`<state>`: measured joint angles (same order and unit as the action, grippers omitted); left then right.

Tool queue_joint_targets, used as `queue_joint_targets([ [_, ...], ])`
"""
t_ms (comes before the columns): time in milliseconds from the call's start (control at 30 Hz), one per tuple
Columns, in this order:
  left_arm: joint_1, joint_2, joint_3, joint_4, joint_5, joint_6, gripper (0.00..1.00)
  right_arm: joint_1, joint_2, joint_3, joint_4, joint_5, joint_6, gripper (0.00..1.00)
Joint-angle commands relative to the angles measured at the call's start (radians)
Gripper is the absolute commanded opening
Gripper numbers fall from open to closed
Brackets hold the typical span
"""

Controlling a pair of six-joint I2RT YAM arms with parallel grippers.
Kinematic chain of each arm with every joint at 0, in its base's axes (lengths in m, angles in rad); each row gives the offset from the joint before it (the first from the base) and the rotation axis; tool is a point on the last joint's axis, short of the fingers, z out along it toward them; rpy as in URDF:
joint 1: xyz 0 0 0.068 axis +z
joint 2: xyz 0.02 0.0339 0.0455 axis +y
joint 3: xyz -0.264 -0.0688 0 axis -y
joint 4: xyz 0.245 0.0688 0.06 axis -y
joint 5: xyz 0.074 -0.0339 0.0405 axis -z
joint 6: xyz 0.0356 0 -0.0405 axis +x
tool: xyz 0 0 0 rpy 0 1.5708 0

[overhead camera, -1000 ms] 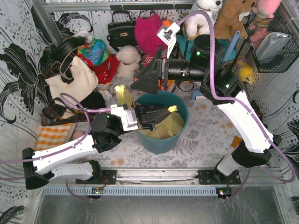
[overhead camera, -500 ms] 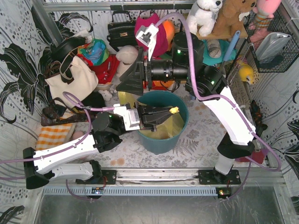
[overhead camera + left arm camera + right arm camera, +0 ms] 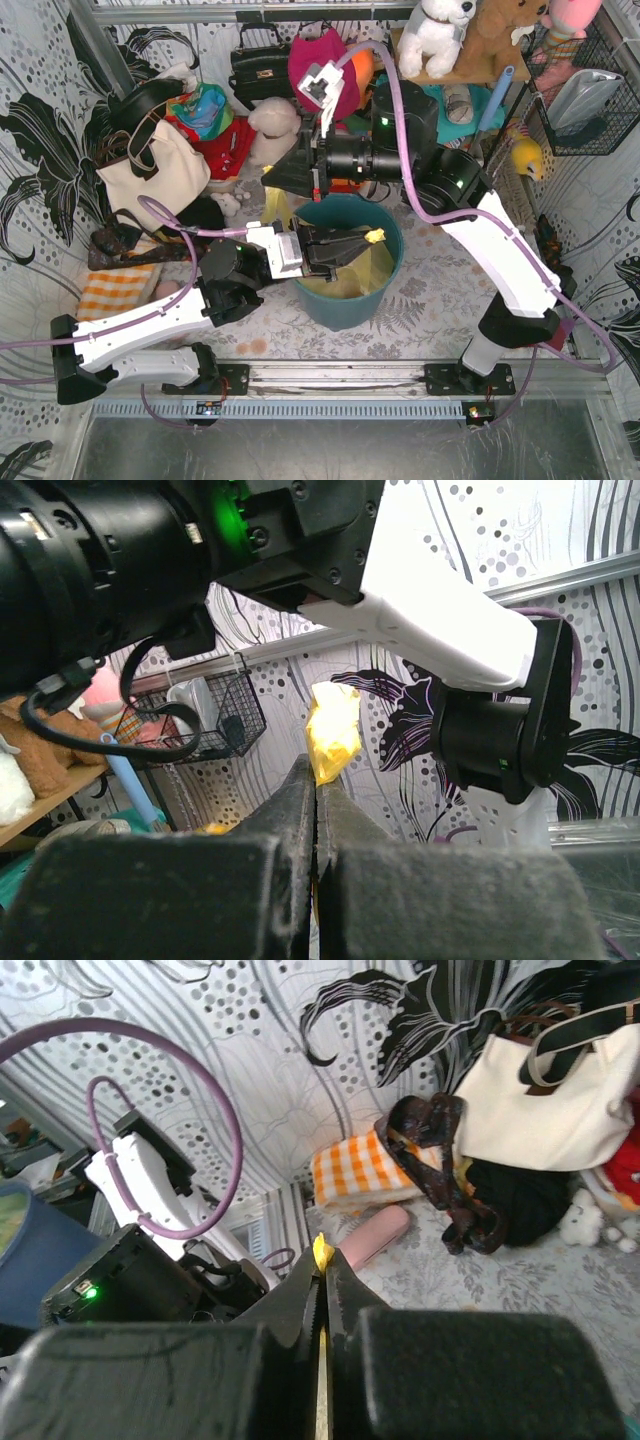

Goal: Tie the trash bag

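Observation:
The trash bag (image 3: 368, 268), thin yellow plastic, lines the round teal bucket (image 3: 345, 305) at the middle of the table. My left gripper (image 3: 366, 238) reaches over the bucket's mouth and is shut on one corner of the bag; in the left wrist view that yellow corner (image 3: 333, 730) sticks out past the closed gripper (image 3: 316, 776). My right gripper (image 3: 268, 179) hangs over the bucket's far left rim, shut on another strip of the bag (image 3: 276, 207) that runs down to the rim. The right wrist view shows a yellow tip (image 3: 321, 1251) pinched in that gripper (image 3: 322, 1272).
A cream tote bag (image 3: 160, 165), a black handbag (image 3: 262, 65) and plush toys (image 3: 272, 125) crowd the back. An orange checked cloth (image 3: 115, 290) and a pink case (image 3: 372, 1235) lie at the left. A wire basket (image 3: 585, 95) hangs at the right.
My right arm swung left toward the bucket's far left rim and its jaws closed on the bag's strip. The left gripper stayed shut on its corner.

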<state>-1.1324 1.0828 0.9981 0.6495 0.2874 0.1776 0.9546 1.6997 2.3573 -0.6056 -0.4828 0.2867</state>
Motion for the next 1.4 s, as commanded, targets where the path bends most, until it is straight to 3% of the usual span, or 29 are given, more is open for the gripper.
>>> queue_joint_targets([
  [0, -0.004, 0.001, 0.041, 0.035, -0.034, 0.003, 0.0, 0.006, -0.093, -0.053, 0.097, 0.145, 0.014, 0.0],
  [300, -0.003, 0.037, 0.099, 0.065, -0.131, 0.089, 0.0, 0.007, -0.164, -0.14, 0.127, 0.392, 0.16, 0.0],
  [600, -0.003, 0.049, 0.059, 0.166, -0.225, 0.092, 0.0, 0.006, -0.317, -0.395, 0.184, 0.599, 0.327, 0.0],
  [1167, -0.002, 0.004, -0.028, 0.259, -0.338, 0.081, 0.0, 0.007, -0.624, -0.875, 0.344, 0.745, 0.542, 0.0],
  [1367, -0.001, -0.048, -0.097, 0.271, -0.238, 0.08, 0.0, 0.007, -0.645, -0.907, 0.379, 0.783, 0.533, 0.0],
])
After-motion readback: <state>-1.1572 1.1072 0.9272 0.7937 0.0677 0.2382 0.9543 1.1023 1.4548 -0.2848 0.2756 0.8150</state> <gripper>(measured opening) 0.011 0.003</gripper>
